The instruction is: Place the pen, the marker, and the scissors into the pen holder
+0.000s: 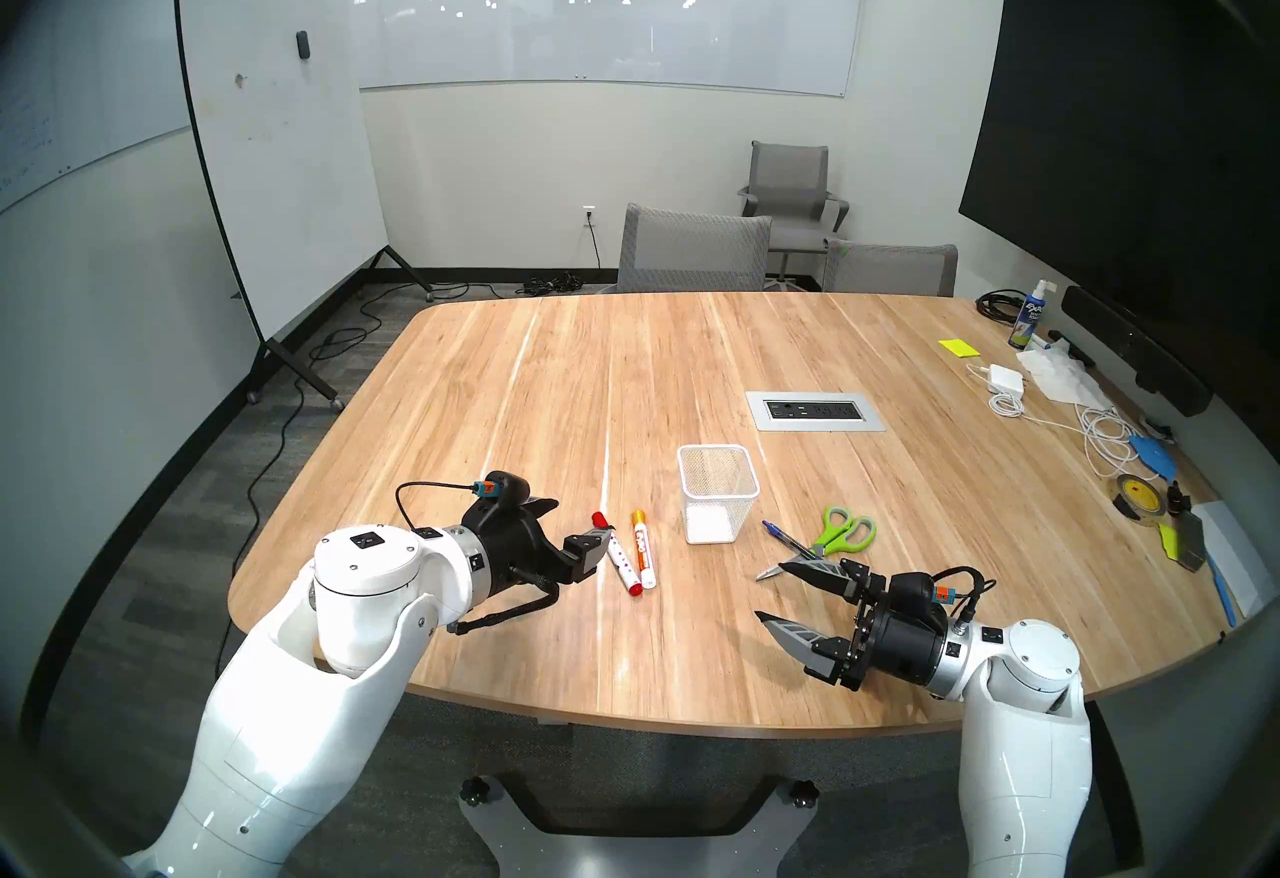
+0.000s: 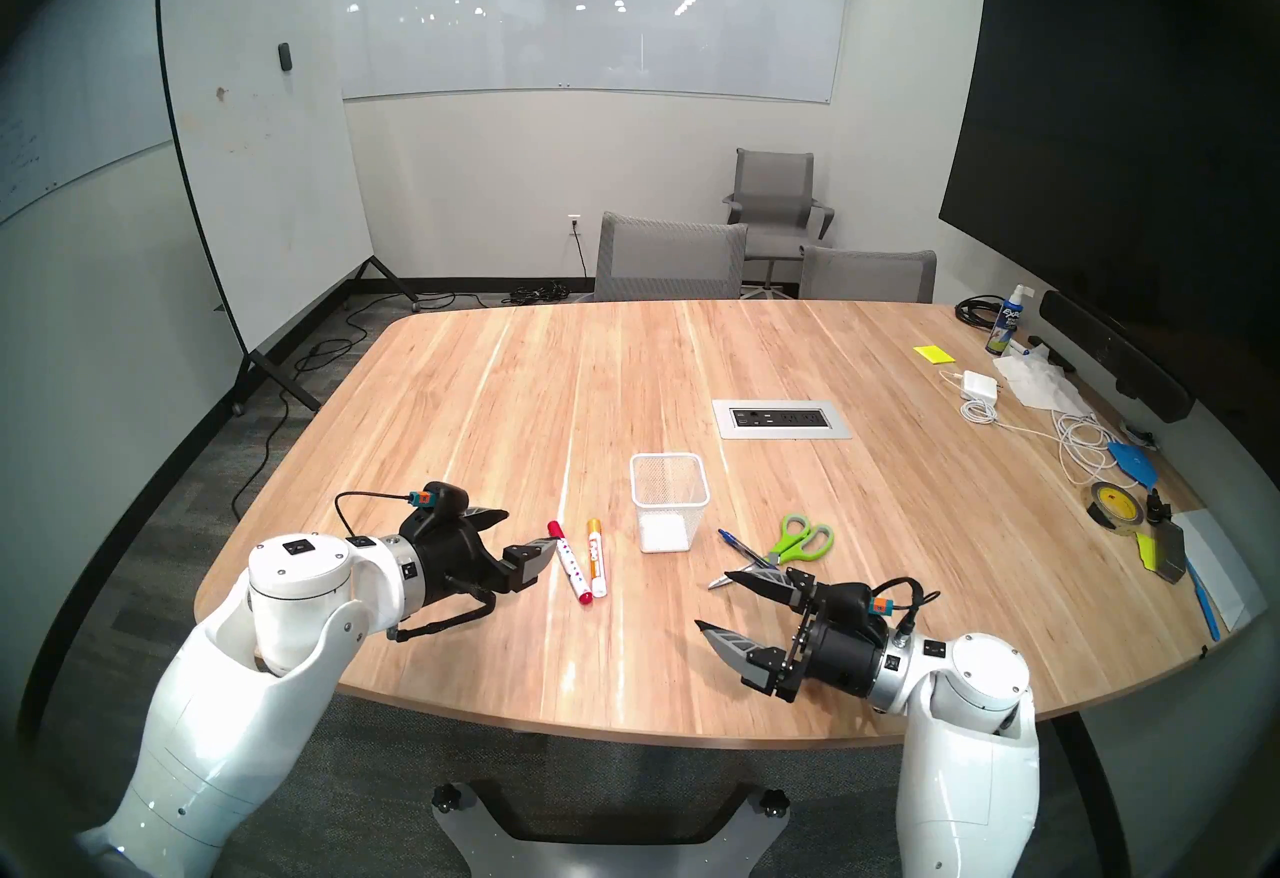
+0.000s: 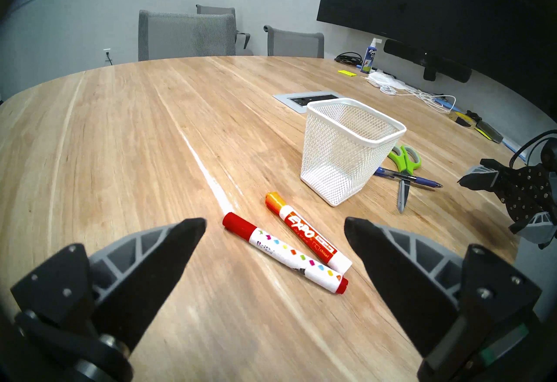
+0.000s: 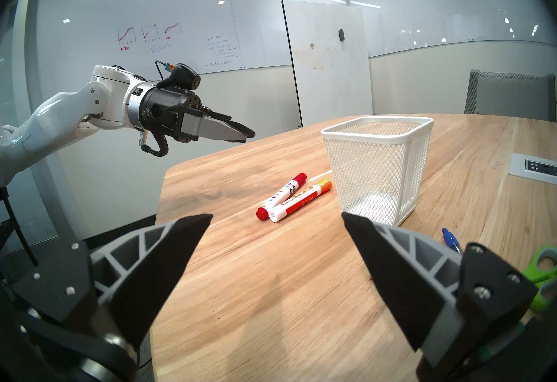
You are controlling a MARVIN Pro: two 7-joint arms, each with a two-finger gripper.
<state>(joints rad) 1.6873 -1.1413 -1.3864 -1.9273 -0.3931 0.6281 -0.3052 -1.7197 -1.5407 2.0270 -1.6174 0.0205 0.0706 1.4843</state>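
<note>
Standing upright toward the near edge of the wooden table, the pen holder is showing as a white wire-mesh cup, square with rounded corners and a solid rim, with nothing inside it. Lying to its left, closer to the near-left corner, are two thick white markers side by side and touching at their near ends: the red-capped marker is carrying coloured spots along its barrel, and the orange-capped marker is wearing a red label. Lying on the holder's other side, toward the near-right corner, the pen is showing a blue cap and slim barrel, and it is crossing the scissors, whose lime-green loop handles lined in grey are pointing away from the near edge while the short silver blades are pointing toward it.

The left gripper is hovering above the table just beside the red-capped marker, its jaws spread wide and holding nothing. The right gripper is hanging near the scissors' blade tips, its jaws likewise spread and empty.
</note>
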